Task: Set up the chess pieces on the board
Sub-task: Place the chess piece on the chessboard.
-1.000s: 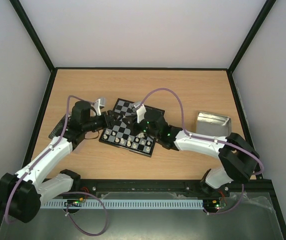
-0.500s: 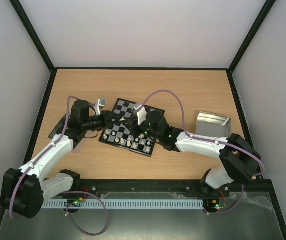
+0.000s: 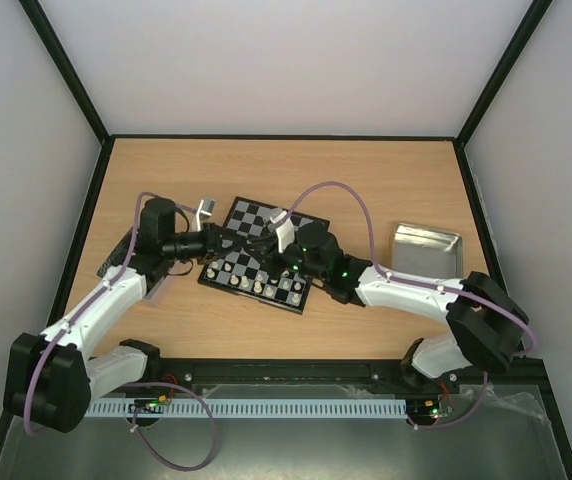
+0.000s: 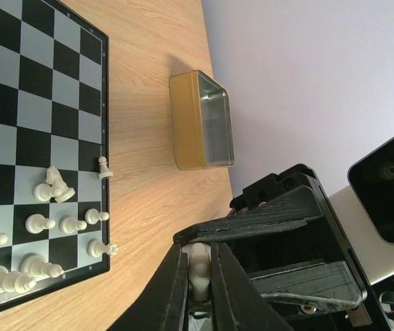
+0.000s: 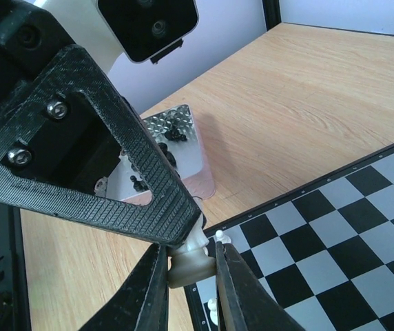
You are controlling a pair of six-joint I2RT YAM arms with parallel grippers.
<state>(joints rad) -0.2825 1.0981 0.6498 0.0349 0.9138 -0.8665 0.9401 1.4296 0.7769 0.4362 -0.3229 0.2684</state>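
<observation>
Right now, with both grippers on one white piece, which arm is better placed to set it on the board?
Probably left. The left gripper pinches the white piece higher up, while the right gripper clamps its base, which must be free to stand on the board.

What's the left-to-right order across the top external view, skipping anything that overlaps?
left arm's wrist → board → silver tray
</observation>
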